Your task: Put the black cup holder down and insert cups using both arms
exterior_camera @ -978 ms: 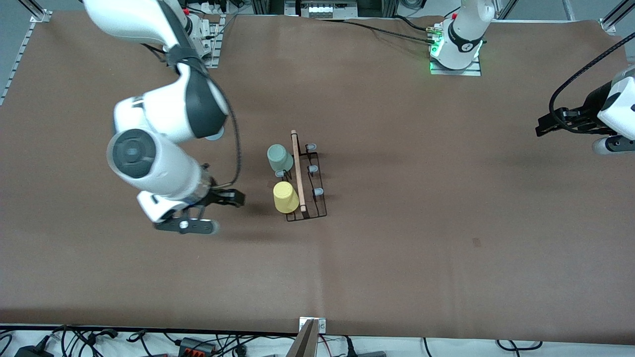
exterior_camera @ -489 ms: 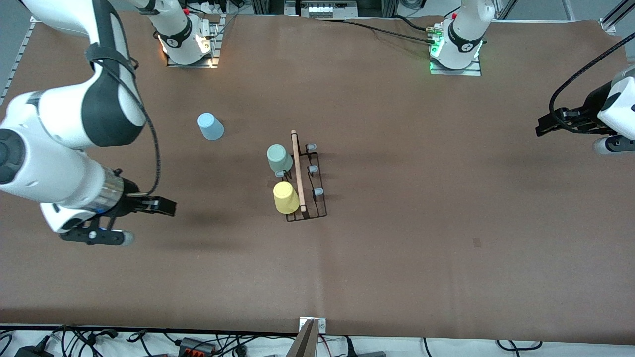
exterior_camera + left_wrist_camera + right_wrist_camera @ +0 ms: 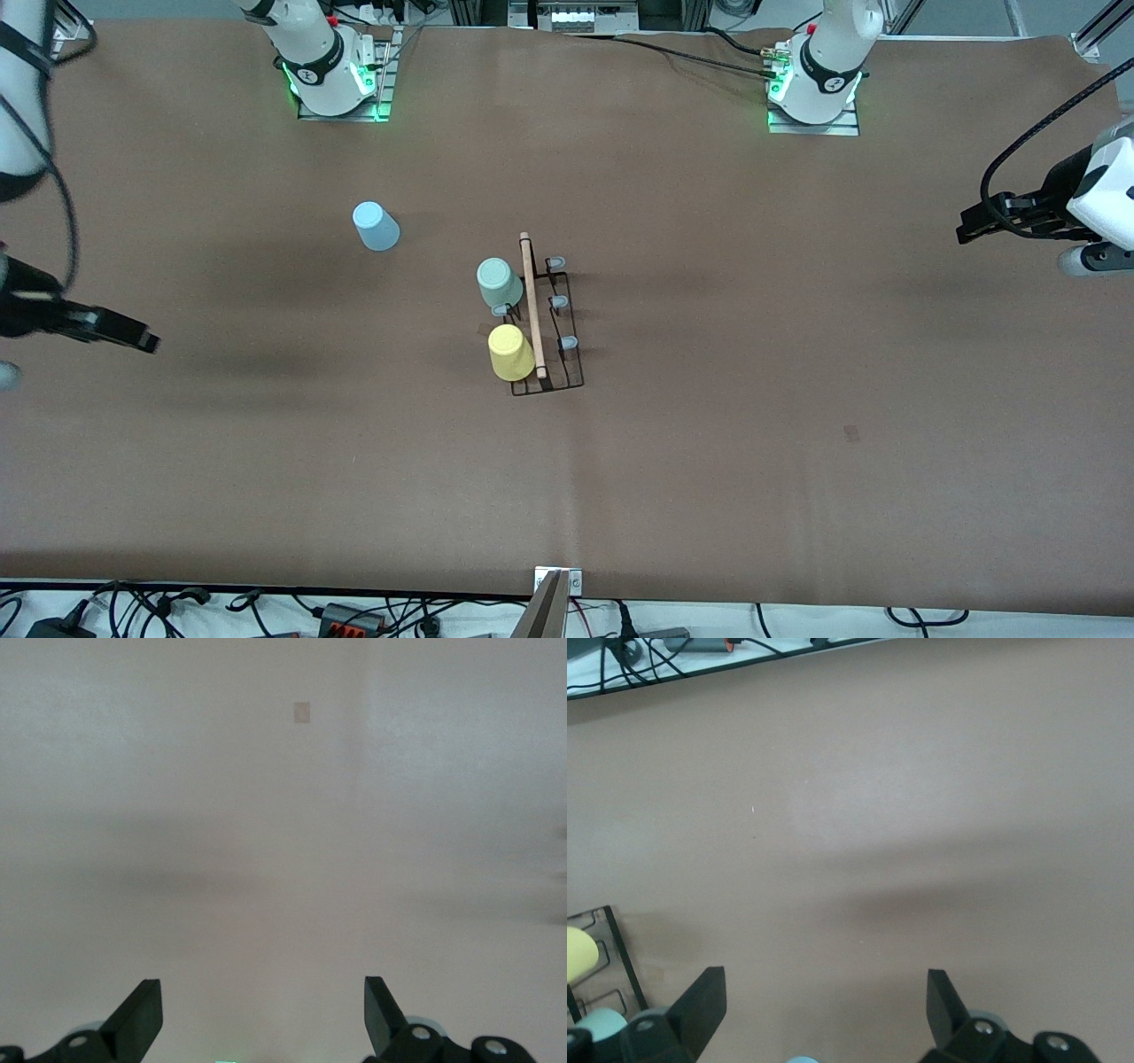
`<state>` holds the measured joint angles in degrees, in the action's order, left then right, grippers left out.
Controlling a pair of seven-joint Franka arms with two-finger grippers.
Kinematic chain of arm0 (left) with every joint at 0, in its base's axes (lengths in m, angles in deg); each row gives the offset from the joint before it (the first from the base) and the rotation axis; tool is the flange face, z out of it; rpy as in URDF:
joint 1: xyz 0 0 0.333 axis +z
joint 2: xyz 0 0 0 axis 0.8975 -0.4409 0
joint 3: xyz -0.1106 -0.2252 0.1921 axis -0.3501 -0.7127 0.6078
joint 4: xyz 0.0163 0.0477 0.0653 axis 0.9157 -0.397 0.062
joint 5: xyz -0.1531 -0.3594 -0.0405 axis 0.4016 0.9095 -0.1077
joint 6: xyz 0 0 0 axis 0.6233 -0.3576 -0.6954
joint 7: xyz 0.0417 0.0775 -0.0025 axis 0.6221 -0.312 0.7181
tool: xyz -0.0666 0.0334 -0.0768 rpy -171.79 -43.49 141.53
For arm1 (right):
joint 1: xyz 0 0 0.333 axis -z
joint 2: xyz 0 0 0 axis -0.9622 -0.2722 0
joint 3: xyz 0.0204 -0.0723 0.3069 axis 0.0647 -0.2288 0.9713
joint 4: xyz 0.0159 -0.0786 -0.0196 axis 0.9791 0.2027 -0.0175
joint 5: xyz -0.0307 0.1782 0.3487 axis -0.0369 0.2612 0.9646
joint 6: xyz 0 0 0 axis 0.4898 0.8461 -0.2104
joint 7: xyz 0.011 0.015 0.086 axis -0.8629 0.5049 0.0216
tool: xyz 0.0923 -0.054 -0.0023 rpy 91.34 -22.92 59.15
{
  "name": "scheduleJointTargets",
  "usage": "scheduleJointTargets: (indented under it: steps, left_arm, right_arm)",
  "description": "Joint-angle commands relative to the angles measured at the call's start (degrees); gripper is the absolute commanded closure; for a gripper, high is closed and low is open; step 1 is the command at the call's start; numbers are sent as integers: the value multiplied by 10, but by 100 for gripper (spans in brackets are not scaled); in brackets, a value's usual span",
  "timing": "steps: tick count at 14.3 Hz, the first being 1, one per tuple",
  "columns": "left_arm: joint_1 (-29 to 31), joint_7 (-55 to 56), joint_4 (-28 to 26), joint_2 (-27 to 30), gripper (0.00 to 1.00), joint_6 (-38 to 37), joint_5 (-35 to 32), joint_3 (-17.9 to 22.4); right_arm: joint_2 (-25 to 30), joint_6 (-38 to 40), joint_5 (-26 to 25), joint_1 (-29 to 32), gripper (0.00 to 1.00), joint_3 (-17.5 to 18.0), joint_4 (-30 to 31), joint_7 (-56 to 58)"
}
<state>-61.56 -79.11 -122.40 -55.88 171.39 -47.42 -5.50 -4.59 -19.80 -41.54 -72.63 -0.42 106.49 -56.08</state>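
Right end effector [image 3: 133, 338] spread over the table's right-arm end; left end effector [image 3: 263, 1014] spread, apparently waiting.

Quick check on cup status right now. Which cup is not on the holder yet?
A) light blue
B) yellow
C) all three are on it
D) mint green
A: the light blue cup stands alone on the table, apart from the black cup holder, toward the right arm's end, while the mint green cup and yellow cup sit on its pegs.
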Motion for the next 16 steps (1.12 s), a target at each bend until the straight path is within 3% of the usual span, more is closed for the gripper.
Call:
scheduleJointTargets:
  steps: [1, 5, 10, 16]
  left_arm:
    - [1, -5, -7, 10, 0, -3, -11, -2]
    - [1, -6, -6, 10, 0, -3, -10, -2]
    - [1, -6, -6, 10, 0, -3, -11, -2]
    - [1, -6, -6, 10, 0, -3, -11, -2]
  right_arm:
    - [41, 12, -44, 13, 0, 24, 35, 23]
    - [62, 33, -62, 11, 0, 26, 54, 23]
    - [153, -22, -66, 11, 0, 25, 191, 26]
    - [165, -19, -79, 4, 0, 29, 195, 25]
